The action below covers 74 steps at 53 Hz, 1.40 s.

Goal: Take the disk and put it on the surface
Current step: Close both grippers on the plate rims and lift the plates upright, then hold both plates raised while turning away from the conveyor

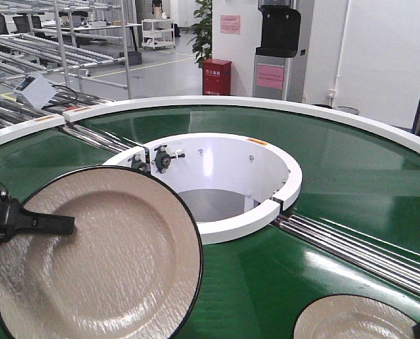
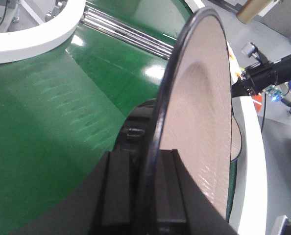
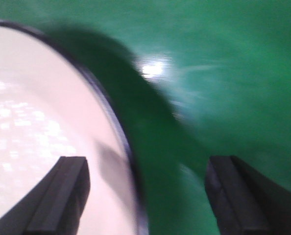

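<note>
A large beige disk [image 1: 104, 261] with a black rim is held tilted above the green belt at the front left. My left gripper [image 1: 61, 224] is shut on its left rim. In the left wrist view the disk [image 2: 199, 112] stands edge-on, with the rim pinched in my left gripper [image 2: 148, 188]. A second beige disk [image 1: 355, 319] lies flat on the belt at the front right. My right gripper [image 3: 145, 191] hangs open over that disk's [image 3: 42, 127] rim, one finger above the plate and one above the belt. The dark grey metal tabletop is out of view.
The green circular conveyor belt [image 1: 337, 176] fills the scene. A white ring [image 1: 224, 226] surrounds its central well, with black knobs [image 1: 160, 159] on its left. Steel rollers [image 1: 365, 247] cross the belt at right. A white outer rim [image 1: 266, 104] bounds the far side.
</note>
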Tool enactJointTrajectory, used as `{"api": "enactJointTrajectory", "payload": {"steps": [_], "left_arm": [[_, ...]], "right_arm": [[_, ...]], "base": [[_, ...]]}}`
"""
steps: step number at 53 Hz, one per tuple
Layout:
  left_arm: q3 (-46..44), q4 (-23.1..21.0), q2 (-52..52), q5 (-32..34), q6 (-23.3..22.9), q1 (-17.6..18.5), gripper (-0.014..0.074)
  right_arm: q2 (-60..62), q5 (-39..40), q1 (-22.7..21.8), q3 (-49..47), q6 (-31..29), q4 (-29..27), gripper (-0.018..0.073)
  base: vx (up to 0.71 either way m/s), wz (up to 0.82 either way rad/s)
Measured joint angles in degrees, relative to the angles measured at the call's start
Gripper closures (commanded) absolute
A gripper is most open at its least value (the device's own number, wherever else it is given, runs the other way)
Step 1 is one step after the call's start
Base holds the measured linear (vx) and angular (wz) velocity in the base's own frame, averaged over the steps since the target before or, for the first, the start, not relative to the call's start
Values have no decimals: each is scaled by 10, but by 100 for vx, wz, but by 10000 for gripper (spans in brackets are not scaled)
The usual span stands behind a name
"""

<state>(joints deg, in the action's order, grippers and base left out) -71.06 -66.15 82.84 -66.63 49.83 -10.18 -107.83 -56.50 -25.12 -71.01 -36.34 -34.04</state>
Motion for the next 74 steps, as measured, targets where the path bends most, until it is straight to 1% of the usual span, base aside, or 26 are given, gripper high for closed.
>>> {"api": "enactJointTrajectory", "payload": {"steps": [3, 8, 10, 13, 16, 20, 21, 22, 26, 33, 36, 43, 46, 51, 61, 69, 74], "left_arm": [[0, 0, 0, 2, 0, 0, 604], [0, 0, 0, 4, 0, 0, 604], [0, 0, 0, 5, 0, 0, 604], [0, 0, 0, 8, 0, 0, 604], [0, 0, 0, 14, 0, 0, 604], [0, 0, 0, 18, 0, 0, 604], [0, 0, 0, 19, 0, 0, 604], [0, 0, 0, 19, 0, 0, 604], [0, 0, 1, 21, -4, 0, 604], [0, 0, 1, 20, -11, 0, 604], [0, 0, 1, 20, -17, 0, 604], [0, 0, 0, 25, -38, 0, 604], [0, 0, -2, 35, -55, 0, 604], [0, 0, -6, 49, -90, 0, 604], [0, 0, -44, 41, -118, -1, 604], [0, 0, -87, 27, -142, -1, 604], [0, -1, -96, 21, -161, -1, 604]], "right_arm": [[-22, -15, 0, 0, -23, -37, 52], [-54, -38, 0, 0, -47, -81, 87], [-64, -47, 1, -3, -60, -93, 111], [-74, -55, 1, -6, -73, -110, 173], [-83, -59, 5, -7, -88, -126, 293], [-92, -60, 14, -8, -96, -146, 522], [-94, -63, 14, -7, -95, -157, 564], [-94, -67, 15, -8, -96, -170, 576], [-90, -78, 16, -8, -96, -190, 574], [-72, -98, 14, -5, -95, -204, 571], [-58, -93, 14, -2, -97, -215, 569], [-4, -90, 14, 0, -98, -281, 568], [28, -91, 14, 0, -83, -321, 568], [91, -94, 14, 0, -55, -358, 568], [206, -118, 14, 0, -21, -359, 568], [272, -132, 14, 1, 14, -357, 568], [297, -136, 14, 1, 23, -357, 568]], "base": [[0, 0], [0, 0], [0, 0], [0, 0], [0, 0], [0, 0], [0, 0], [0, 0], [0, 0], [0, 0], [0, 0], [0, 0], [0, 0], [0, 0], [0, 0], [0, 0], [0, 0]]}}
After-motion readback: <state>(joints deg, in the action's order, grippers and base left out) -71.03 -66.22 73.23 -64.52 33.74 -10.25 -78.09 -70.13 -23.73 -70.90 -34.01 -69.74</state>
